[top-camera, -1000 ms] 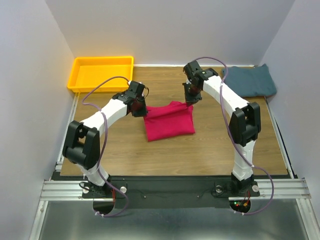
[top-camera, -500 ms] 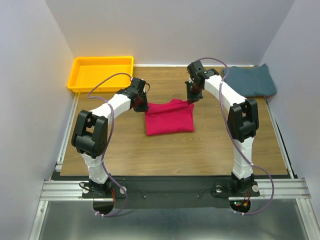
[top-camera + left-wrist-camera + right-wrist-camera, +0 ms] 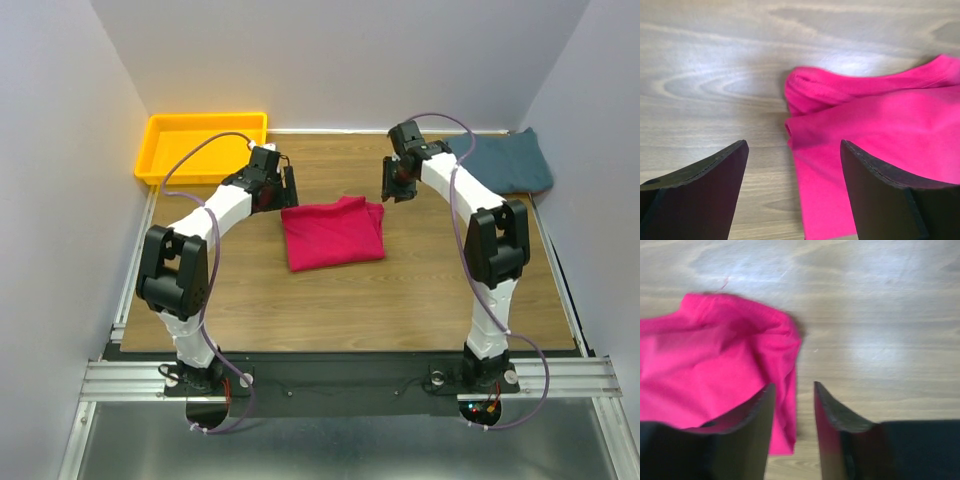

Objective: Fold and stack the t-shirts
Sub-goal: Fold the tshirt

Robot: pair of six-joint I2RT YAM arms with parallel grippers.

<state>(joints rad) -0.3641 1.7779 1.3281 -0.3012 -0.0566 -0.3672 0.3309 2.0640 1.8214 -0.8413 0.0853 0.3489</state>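
The pink shirt lies folded flat in the middle of the counter. The left fingers hang just by its far left corner — spread wide, holding nothing. The right fingers hang by its far right corner — only a small gap between them, holding nothing. The teal shirt sits folded in the far right corner, well apart.

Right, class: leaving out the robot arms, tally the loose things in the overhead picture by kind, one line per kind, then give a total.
T-shirts: 2 (crimson-pink t-shirt, teal-blue t-shirt)
Trays: 1 (yellow tray)
Total: 3
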